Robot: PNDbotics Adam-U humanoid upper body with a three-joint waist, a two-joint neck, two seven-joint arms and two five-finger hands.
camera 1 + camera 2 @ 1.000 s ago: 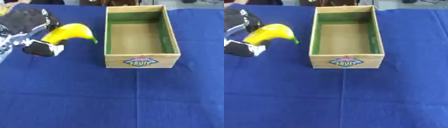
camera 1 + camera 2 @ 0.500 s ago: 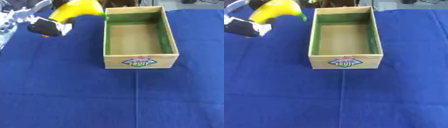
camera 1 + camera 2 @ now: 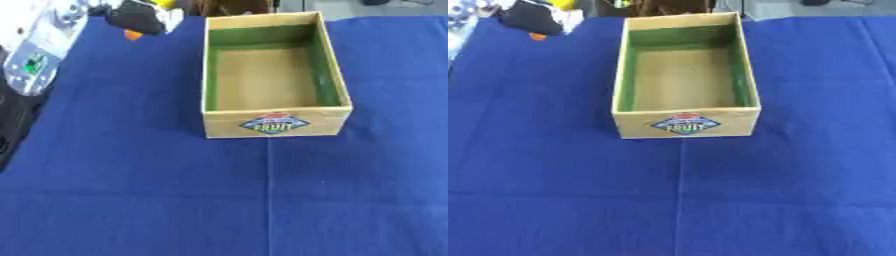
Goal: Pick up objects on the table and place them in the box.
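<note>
My left hand (image 3: 140,18) is high at the far left corner, left of the box, its dark fingers curled round a yellow banana (image 3: 164,3). Only a small yellow piece of the banana shows at the top edge. The silver forearm (image 3: 42,47) runs down the left side. The cardboard box (image 3: 276,123) with green inner walls and a "FRUIT" label stands open in the middle of the blue cloth, nothing inside it. My right hand shows in no view.
A small orange thing (image 3: 536,36) shows just below the left hand; I cannot make out what it is. The blue cloth (image 3: 227,200) covers the table in front of and beside the box.
The left hand has carried the banana up and toward the far edge, from beside the box's left wall to the top left corner. Most of the banana has left the view.
</note>
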